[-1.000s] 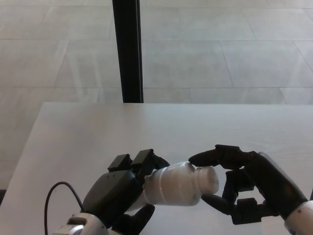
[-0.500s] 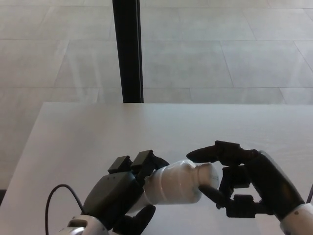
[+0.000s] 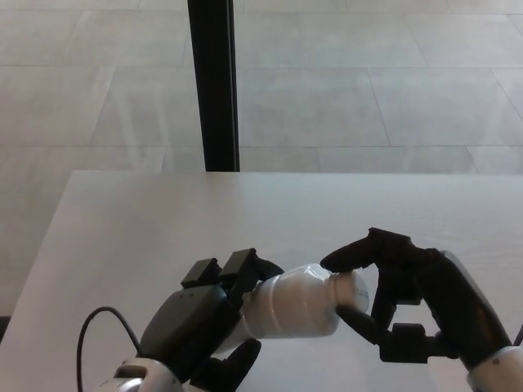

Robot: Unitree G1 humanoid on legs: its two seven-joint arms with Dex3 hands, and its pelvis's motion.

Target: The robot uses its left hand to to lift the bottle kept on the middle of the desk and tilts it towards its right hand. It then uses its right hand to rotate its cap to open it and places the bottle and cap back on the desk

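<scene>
The left hand (image 3: pixel 204 314) is wrapped tight around a smooth white plastic bottle (image 3: pixel 290 306), holding it sideways above the pale desk (image 3: pixel 163 220). The right hand (image 3: pixel 400 302) pinches the round white cap (image 3: pixel 351 290) with its thick black fingers.

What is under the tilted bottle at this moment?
Bare desk top lies below the bottle, which the left hand holds tilted. The right hand pinches the cap end, but that part is still visible.
</scene>
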